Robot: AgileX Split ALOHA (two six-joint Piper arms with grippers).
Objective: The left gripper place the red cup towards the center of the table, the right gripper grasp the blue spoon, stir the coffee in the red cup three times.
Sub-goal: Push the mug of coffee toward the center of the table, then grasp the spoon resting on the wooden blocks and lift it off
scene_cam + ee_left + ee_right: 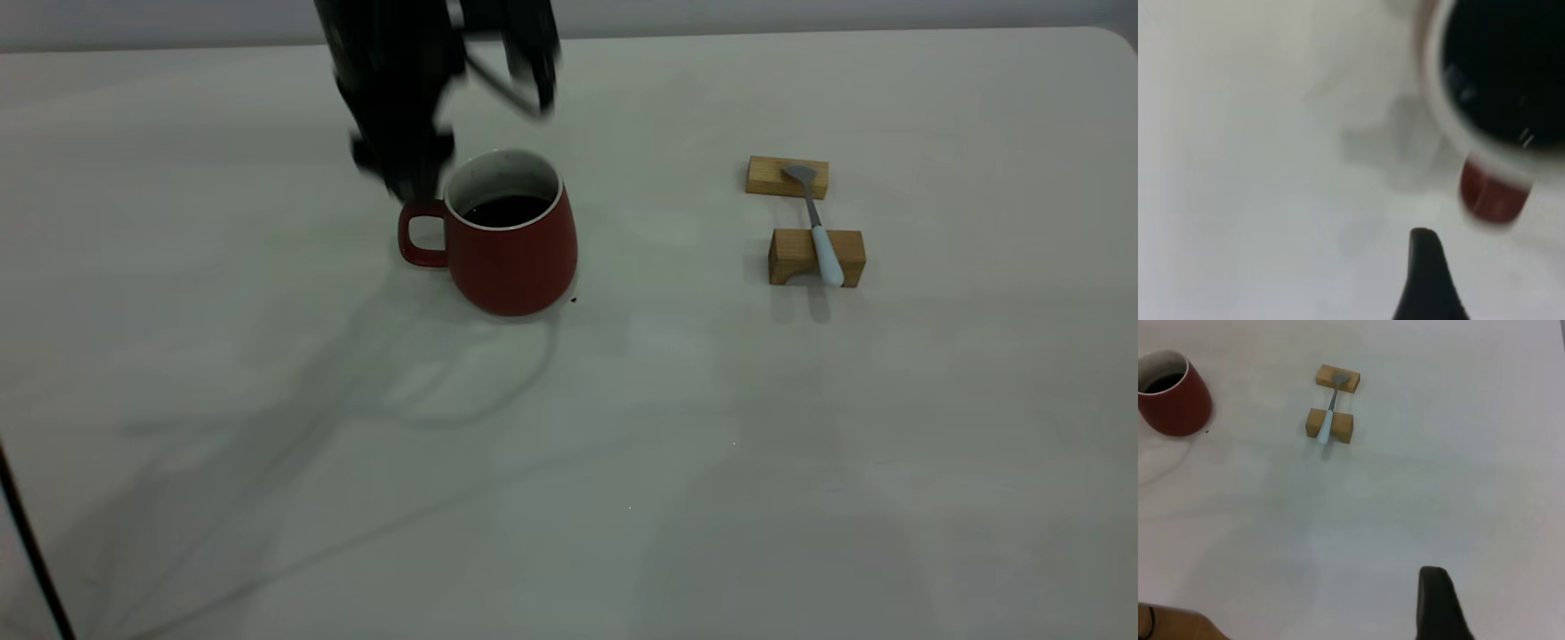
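Note:
The red cup (511, 244) stands upright on the table (622, 427) left of centre, its handle (1491, 197) pointing left and dark coffee (507, 210) inside. My left gripper (404, 173) hovers blurred just behind and above the handle, open and holding nothing; one dark finger (1426, 267) shows in its wrist view. The blue spoon (820, 233) lies across two wooden blocks to the right, bowl toward the back. In the right wrist view the spoon (1328, 420) and the cup (1175, 397) lie far from my right gripper (1501, 600), which is open and empty.
The two tan wooden blocks (787, 176) (816, 256) carry the spoon. A small dark speck (573, 300) lies by the cup's base. A black cable (31, 542) crosses the front left corner. The table's rounded corner is at the back right.

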